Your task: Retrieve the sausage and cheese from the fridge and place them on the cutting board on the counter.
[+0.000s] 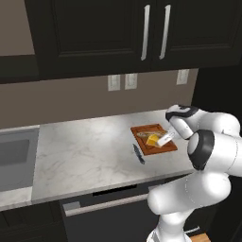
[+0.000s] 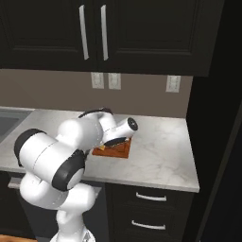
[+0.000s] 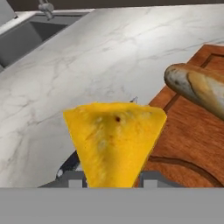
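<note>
Gripper: in the hand view the gripper [image 3: 113, 181] has its two finger tips clamped on either side of the cheese, holding it; in the left base view the gripper [image 1: 166, 138] sits low over the cutting board.
Cheese: bright yellow wedge [image 3: 114, 142], broad edge up and point down between the finger tips; seen from the left base view the cheese [image 1: 152, 139] is over the middle of the board. Whether it touches the wood, I cannot tell.
Cutting board: orange-brown wood with a darker groove [image 3: 192, 144], lying on the counter; in the left base view the board [image 1: 150, 149] is near the right end of the worktop, and the right base view shows it [image 2: 120, 152] partly behind the arm.
Sausage: tan, speckled piece [image 3: 197, 87] lying on the far part of the board.
Knife: dark knife [image 1: 138, 154] on the marble just left of the board.
Counter: white-grey veined marble [image 1: 85, 151].
Sink: grey basin [image 3: 26, 37] at the far left end of the counter, well apart from the board.
</note>
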Robot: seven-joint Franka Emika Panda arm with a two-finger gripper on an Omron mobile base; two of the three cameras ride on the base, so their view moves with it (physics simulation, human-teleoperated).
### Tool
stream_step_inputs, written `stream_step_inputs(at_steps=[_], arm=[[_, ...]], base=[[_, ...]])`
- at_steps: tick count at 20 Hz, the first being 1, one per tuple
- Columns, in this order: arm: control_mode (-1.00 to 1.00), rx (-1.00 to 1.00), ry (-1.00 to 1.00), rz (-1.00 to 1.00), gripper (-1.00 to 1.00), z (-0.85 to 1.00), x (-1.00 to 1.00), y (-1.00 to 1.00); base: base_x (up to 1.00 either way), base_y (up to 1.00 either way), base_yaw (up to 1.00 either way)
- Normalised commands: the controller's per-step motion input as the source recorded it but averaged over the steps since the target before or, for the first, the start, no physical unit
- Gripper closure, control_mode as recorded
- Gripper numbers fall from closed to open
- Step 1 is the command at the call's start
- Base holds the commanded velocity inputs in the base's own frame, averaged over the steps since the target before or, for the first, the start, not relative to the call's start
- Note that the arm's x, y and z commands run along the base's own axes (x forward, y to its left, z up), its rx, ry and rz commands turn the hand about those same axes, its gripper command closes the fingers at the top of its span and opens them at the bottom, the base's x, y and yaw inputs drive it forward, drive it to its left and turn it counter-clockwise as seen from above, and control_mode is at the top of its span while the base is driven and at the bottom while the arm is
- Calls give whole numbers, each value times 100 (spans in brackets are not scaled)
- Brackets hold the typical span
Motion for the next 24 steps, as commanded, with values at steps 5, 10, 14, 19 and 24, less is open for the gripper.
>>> stream_step_inputs(at_steps=[5,10,14,19,24], arm=[[-100,-5,0,-3,100,-11,15,4],[-100,-9,-1,-7,100,-17,11,7],[-100,-7,-3,-8,100,-20,7,2],[-100,-6,-5,-4,100,-22,5,-3],[-100,0,-9,-3,100,-6,9,0]], base=[[0,0,0],[0,0,0],[0,0,0],[0,0,0],[0,0,0]])
